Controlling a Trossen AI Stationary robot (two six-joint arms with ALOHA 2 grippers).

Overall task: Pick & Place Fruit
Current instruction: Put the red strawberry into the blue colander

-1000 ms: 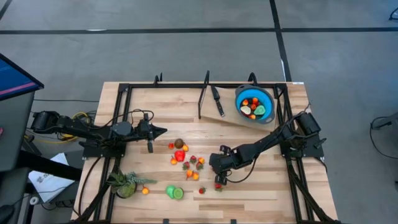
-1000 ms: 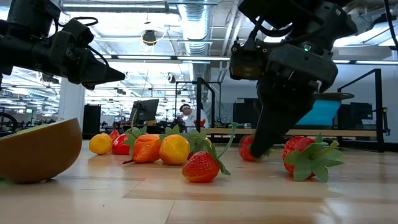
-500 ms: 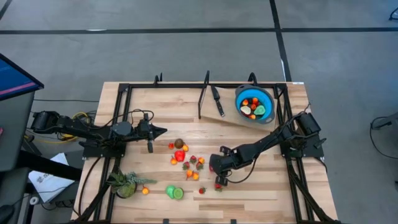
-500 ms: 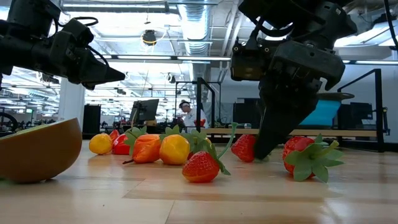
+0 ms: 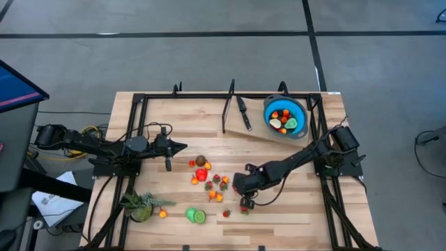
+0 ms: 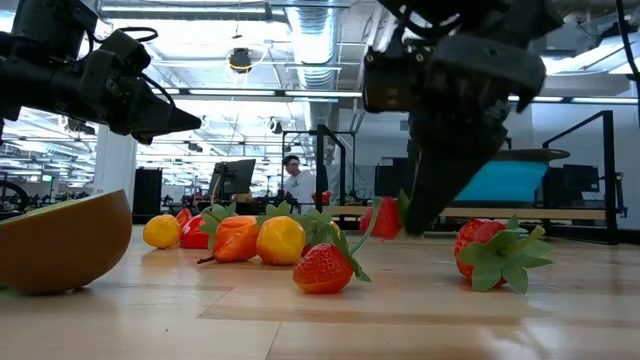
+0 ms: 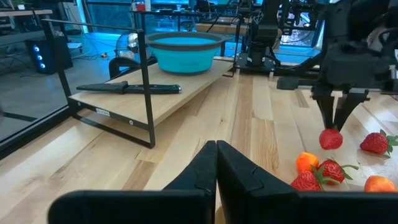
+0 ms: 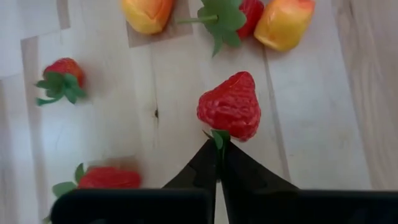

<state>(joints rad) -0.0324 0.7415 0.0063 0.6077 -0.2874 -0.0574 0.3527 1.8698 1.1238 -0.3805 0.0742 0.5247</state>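
Small toy fruits [image 5: 209,183] lie scattered mid-table: strawberries, orange and yellow pieces, and green halves [image 5: 196,215] nearer the front edge. My right gripper [image 5: 240,187] is over the right side of the cluster, shut on a red strawberry [image 8: 231,107], which also shows in the low view [image 6: 383,218] and the left wrist view [image 7: 331,139]. My left gripper [image 5: 182,146] waits shut above the table left of the fruit, touching nothing. The blue bowl [image 5: 285,116] at the far right holds several fruits. My right gripper pinches the strawberry's green leafy cap [image 8: 217,138] between its two fingertips [image 8: 208,158], coming from above and pointing down. The strawberry hangs below the fingers, lifted clear of the table, with its red body past the tips.
A black-handled knife [image 5: 243,113] lies on the raised board beside the bowl. A spiky green plant [image 5: 141,206] sits near the front left corner. Black frame rails [image 5: 139,104] run along the table's sides. Two strawberries [image 6: 325,268] [image 6: 490,250] lie close to the held one.
My right gripper has risen a little and taken the strawberry off the table. The fruit rested on the wood a second ago and now hangs clear below the shut fingers. The other fruits have stayed put.
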